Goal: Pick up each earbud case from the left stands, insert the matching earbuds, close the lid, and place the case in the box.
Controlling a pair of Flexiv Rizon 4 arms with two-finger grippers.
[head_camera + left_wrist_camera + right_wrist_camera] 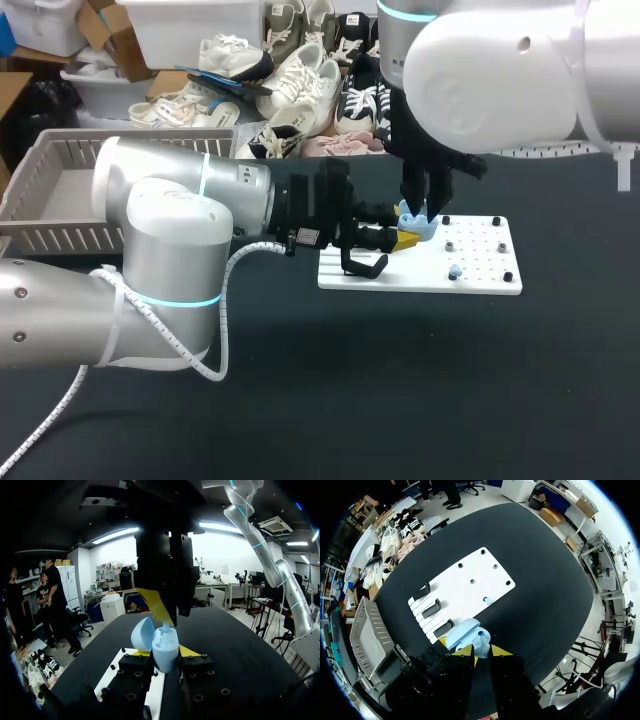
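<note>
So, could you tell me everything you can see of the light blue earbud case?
The earbud case is a small egg-shaped shell, light blue, looking like smooth plastic. Its rounded lid is swung open to one side. The body stands upright between the left gripper's yellow tips, which press it from two sides. The right gripper hangs straight above its open top. It is over the white board.

White arms (pixel 170 230), cyan rings (pixel 175 300), black tools (pixel 408 238) — yellow tips (pixel 187 651)
</note>
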